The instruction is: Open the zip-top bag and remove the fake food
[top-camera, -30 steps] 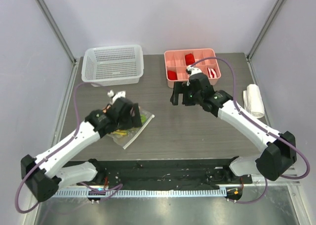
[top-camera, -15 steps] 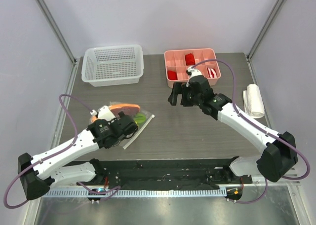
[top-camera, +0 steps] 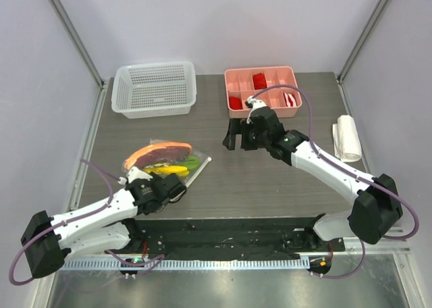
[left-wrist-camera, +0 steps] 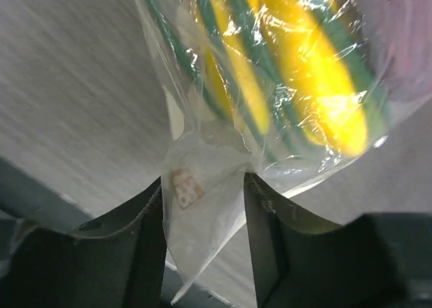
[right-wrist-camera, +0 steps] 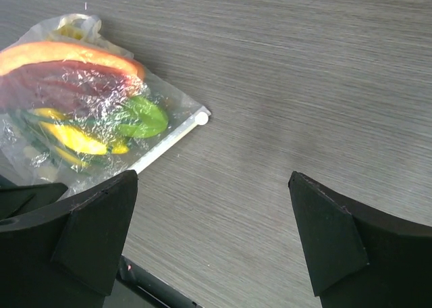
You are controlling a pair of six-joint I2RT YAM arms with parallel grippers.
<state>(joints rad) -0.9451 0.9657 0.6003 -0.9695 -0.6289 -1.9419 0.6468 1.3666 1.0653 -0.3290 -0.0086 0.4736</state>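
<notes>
The zip-top bag [top-camera: 165, 161] lies flat on the table's left half, with its white zip strip [top-camera: 197, 171] on the right side. The fake food shows through the film: an orange-and-maroon sausage piece [top-camera: 158, 151], yellow bananas [top-camera: 169, 168] and a green piece [top-camera: 192, 162]. My left gripper [top-camera: 177, 185] sits at the bag's near edge. In the left wrist view its jaws [left-wrist-camera: 202, 193] stand half-closed around a corner of the film [left-wrist-camera: 196, 200], with a gap still showing. My right gripper [top-camera: 236, 134] hovers open right of the bag [right-wrist-camera: 81, 105], holding nothing.
A white perforated basket [top-camera: 155, 88] stands at the back left. A pink divided tray [top-camera: 229, 75] with red and white blocks is at the back right. A white roll [top-camera: 347, 138] lies by the right edge. A black strip [top-camera: 223, 230] runs along the near edge.
My left arm drew back toward the near edge, uncovering the bag, and its jaws narrowed around the bag's near corner. My right gripper drifted slightly left, still open.
</notes>
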